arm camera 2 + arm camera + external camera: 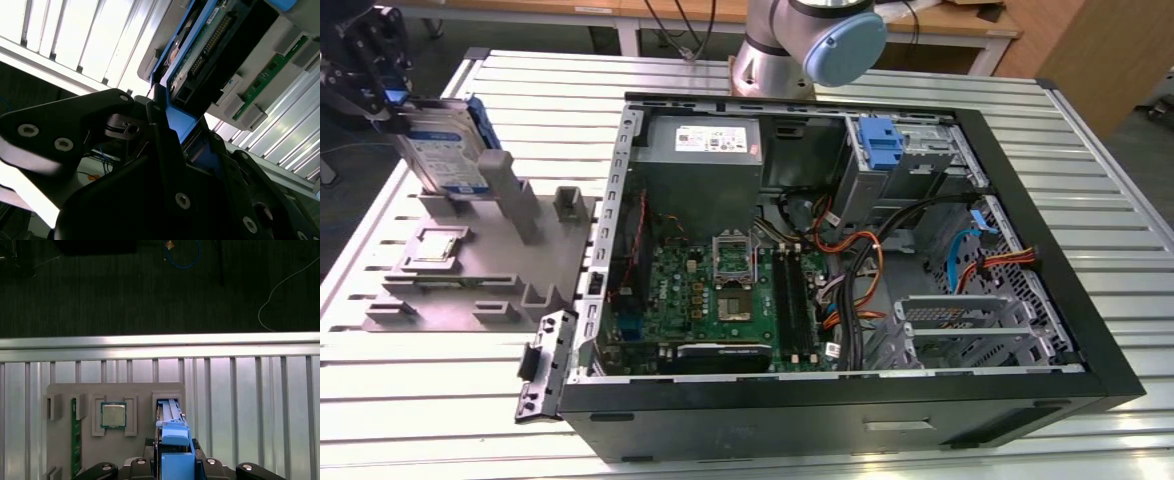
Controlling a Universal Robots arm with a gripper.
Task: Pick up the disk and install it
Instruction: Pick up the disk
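Observation:
The disk [447,155] stands on edge in a slot of the grey fixture [467,270] at the exterior view's far left, its white-and-blue label facing out and blue rails along its sides. My gripper [384,98] reaches down onto its upper end, and the fingers close on the blue rail. In the second wrist view the black fingers [150,120] clamp the blue rail of the disk [210,45], whose connector end and circuit board show. In the first wrist view the disk [172,437] rises from the fixture slot [167,402] towards the gripper [174,462].
An open computer case [854,250] lies on the slatted metal table [440,400], with a blue bracket [881,145] in its drive bay and cables beside it. A small square chip [113,415] and a green memory stick [75,440] sit in the fixture. The arm's base [807,45] stands behind the case.

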